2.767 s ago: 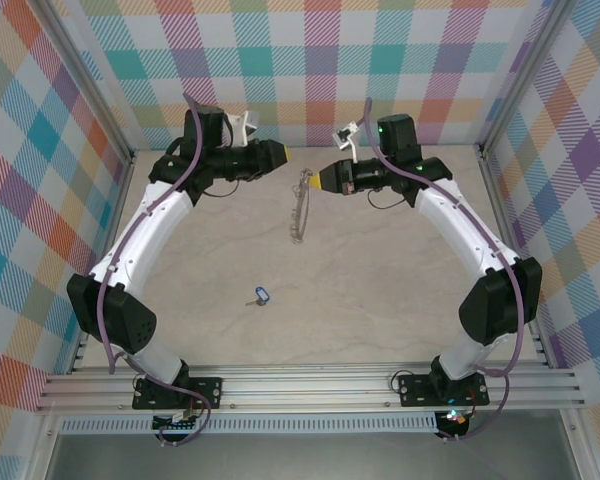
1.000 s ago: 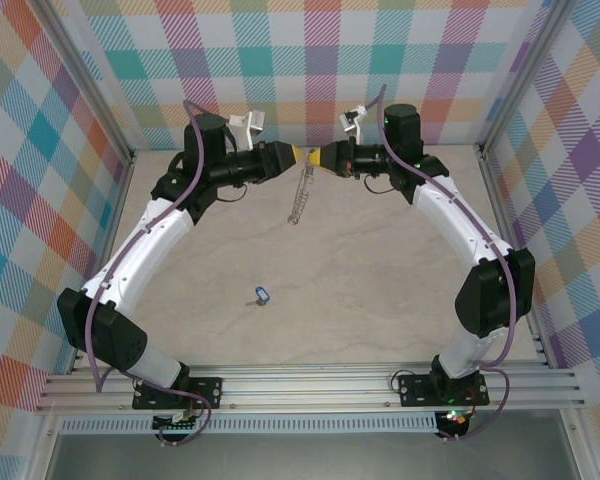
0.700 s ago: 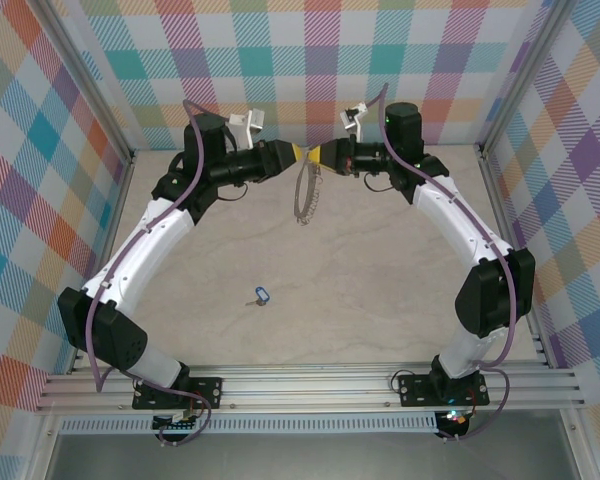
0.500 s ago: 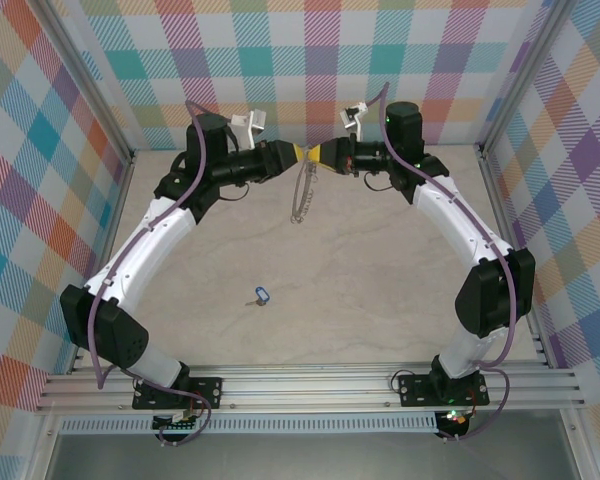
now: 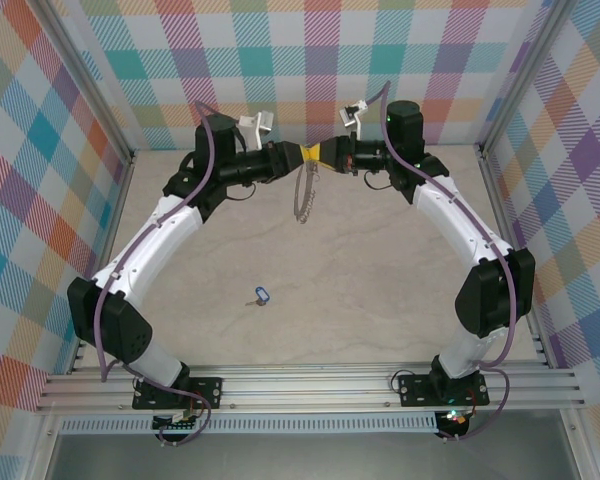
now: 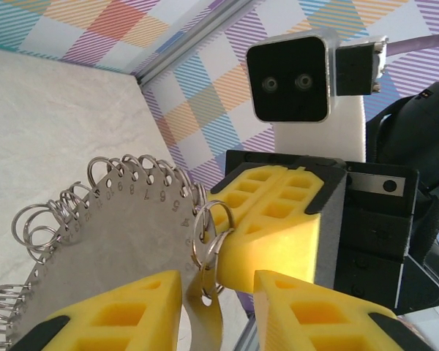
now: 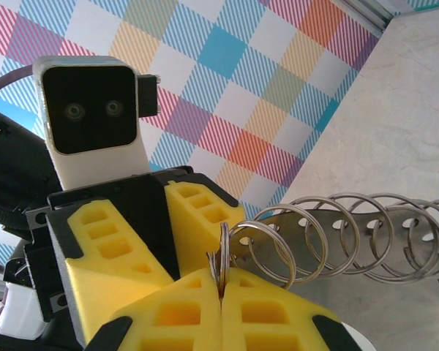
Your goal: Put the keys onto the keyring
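Two end effectors meet above the far worktop (image 5: 380,290): the right end effector (image 7: 221,291) is pressed together on one small loop of the keyring (image 6: 124,227), the left end effector (image 6: 218,296) spread astride its flat metal band. The key (image 5: 262,295) lies on the worktop, well apart, toward the near edge. The left should clamp squarely before the right releases.

Beige marbled tabletop (image 5: 380,280) (evenly lit) inside plaid walls (image 5: 310,60).
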Tool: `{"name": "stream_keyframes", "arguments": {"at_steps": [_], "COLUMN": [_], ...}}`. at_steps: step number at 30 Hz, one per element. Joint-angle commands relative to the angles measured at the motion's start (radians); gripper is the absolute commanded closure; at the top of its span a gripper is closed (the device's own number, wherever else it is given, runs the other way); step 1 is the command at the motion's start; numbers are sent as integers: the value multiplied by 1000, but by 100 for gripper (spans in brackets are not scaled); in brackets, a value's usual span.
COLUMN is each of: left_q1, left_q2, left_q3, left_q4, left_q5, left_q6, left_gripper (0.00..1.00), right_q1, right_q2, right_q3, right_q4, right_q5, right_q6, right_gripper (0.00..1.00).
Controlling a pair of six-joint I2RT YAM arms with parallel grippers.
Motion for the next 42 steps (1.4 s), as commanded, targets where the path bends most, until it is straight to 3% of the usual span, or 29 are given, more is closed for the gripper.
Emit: {"name": "stream_keyframes", "arguments": {"at_steps": [1,13,19,30,35,38,40,42], "left_q1": [-16,-21,-29,-48,-53,-53,-53,-52], "left_q2": [2,4,20,64,83,81,74,65], "left_q3": [33,51,54,90,101,96,91,82], "left_q4": [29,61,88,116,142,152,161,168], "left_q5": [21,3,8,11,6,-6,-16,-33], "left_q6": [-12,-33,-45,-63,-72,-70,-64,-56], "left_gripper": [68,69,81,77,100,100,100,100], "right_q1": [-3,-2,-2,-1,-1,-3,-4,-9], "right_q2": [-30,-29,-34,-38,-41,-42,-43,-43], "right_q3": [35,19,16,19,19,24,28,30], "right_q4": [49,43,41,29,12,-5,-17,-16], "right_q5": [-30,-37,-37,-45,-41,-33,-21,-9], "right_q6": [10,8,8,6,-7,-13,-16,-10], "right_gripper": [100,100,100,100,100,100,96,80]}}
